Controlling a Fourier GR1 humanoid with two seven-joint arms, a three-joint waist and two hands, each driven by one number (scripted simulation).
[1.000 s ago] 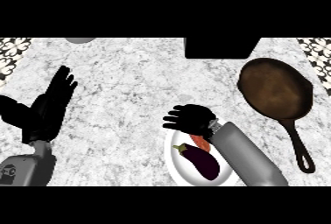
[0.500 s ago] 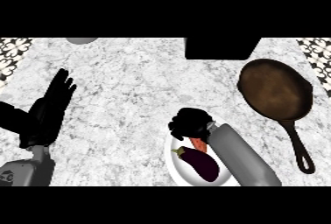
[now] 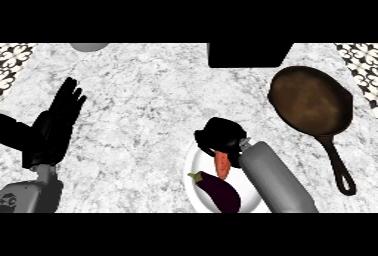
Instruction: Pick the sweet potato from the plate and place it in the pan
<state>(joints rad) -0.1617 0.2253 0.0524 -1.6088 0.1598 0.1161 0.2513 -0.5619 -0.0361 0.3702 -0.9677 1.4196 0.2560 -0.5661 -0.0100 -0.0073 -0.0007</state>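
The right hand (image 3: 220, 137) sits over the far edge of the white plate (image 3: 196, 172), fingers curled down round the top end of the orange sweet potato (image 3: 222, 165), which lies on the plate just beside the grey forearm. A dark purple eggplant (image 3: 218, 191) lies on the plate's near half, close to the sweet potato. The brown pan (image 3: 310, 102) rests on the marble counter (image 3: 148, 110) to the right, handle toward the near edge. The left hand (image 3: 55, 122) rests at the left, fingers straight and open.
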